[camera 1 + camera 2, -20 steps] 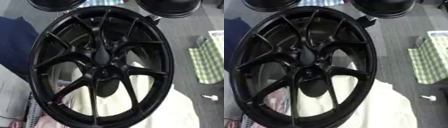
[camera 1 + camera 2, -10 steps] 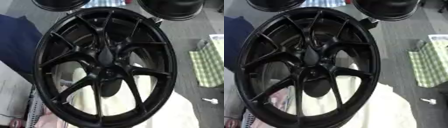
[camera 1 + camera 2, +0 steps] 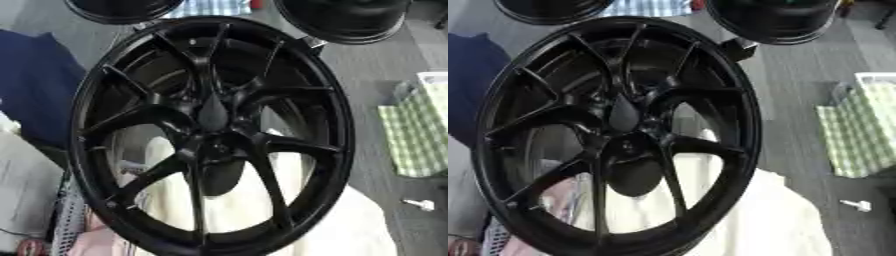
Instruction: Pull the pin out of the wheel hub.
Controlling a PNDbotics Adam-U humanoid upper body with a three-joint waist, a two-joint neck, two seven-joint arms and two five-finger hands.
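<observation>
Left eye view gives us a large black wheel hub [image 3: 210, 135] filling most of the picture, its spokes running out from a dark centre [image 3: 213, 112] — we cannot make out a pin there. Neither hand shows in either view, so we cannot tell their state. Behind the hub lie a cream cloth [image 3: 367, 230], a dark blue cloth [image 3: 35, 95], a green checked bag [image 3: 859, 130] and a small white piece [image 3: 420, 204] on the grey floor [image 3: 367, 80] — two more black wheels [image 3: 772, 20] stand at the top.
</observation>
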